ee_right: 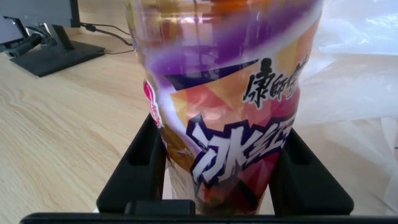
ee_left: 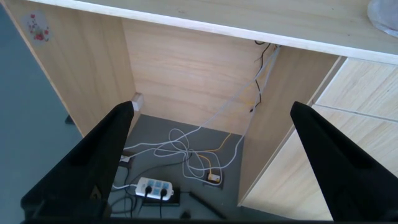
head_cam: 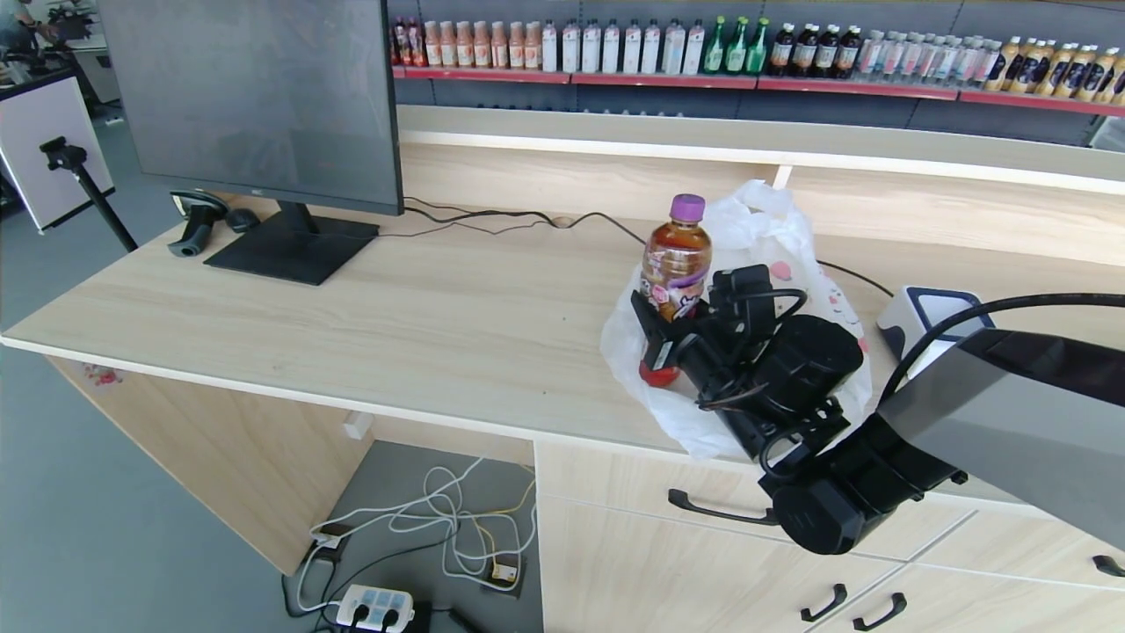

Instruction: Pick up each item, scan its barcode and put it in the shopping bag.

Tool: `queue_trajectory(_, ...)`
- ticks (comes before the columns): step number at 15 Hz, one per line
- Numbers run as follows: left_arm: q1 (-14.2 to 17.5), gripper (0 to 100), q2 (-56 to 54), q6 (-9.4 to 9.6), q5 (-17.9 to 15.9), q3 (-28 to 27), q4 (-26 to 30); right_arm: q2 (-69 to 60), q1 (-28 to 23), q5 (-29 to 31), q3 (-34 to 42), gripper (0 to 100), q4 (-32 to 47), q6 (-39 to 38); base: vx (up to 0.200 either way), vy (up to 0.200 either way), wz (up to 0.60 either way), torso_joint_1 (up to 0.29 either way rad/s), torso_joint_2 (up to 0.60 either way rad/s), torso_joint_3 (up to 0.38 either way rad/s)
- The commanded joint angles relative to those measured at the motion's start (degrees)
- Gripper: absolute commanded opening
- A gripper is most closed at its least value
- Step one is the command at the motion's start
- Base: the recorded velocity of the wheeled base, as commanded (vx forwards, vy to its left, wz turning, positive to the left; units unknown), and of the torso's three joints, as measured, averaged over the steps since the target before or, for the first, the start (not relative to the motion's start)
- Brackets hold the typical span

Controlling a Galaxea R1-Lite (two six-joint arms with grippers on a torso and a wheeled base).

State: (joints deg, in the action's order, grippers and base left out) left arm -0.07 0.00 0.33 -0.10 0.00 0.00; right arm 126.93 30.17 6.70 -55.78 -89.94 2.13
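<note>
Currently the right gripper pinches the bottle around its lower half, one finger pressed against each side of the label. The bottle stands upright, purple cap up, at the left edge of the white shopping bag, with its base over the bag's crumpled plastic. I cannot tell whether the base rests there or hangs just above it. A small white scanner box sits just right of the bag on the wooden counter. Well left of the bag stand a dark monitor and a handheld scanner. The left gripper hangs to the left of the bag, above counter level, fingers spread wide and holding nothing, above a power strip on the floor.
</note>
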Motion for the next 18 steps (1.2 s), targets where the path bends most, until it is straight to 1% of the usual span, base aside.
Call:
queue_trajectory(1,0.0,100,0.0,0.02,0.0,0.0,0.0,-0.1,0.2,0.0,0.1,0,-0.1,-0.1,0.0,0.0,0.0,0.0,0.0,0.0)
queue_trajectory(8,0.0,100,0.0,0.02,0.0,0.0,0.0,-0.1,0.2,0.2,1.0,0,-0.1,-0.1,0.0,0.0,0.0,0.0,0.0,0.0)
queue_trajectory(10,0.0,100,0.0,0.02,0.0,0.0,0.0,-0.1,0.2,2.0,0.9,0,-0.1,-0.2,0.0,0.0,0.0,0.0,0.0,0.0)
queue_trajectory(13,0.1,100,0.0,0.02,0.0,0.0,0.0,-0.1,0.4,2.3,0.9,0,-0.1,-0.3,0.0,0.0,0.0,0.0,0.0,0.0)
queue_trajectory(14,0.0,100,0.0,0.02,0.0,0.0,0.0,-0.1,0.7,2.3,1.0,100,-0.1,-0.3,0.0,0.0,0.0,0.0,0.0,0.0)
queue_trajectory(18,0.0,100,0.0,-0.07,0.0,0.0,0.0,-0.2,0.9,2.3,1.1,100,-0.1,-0.8,0.0,0.0,0.0,0.0,0.0,0.0)
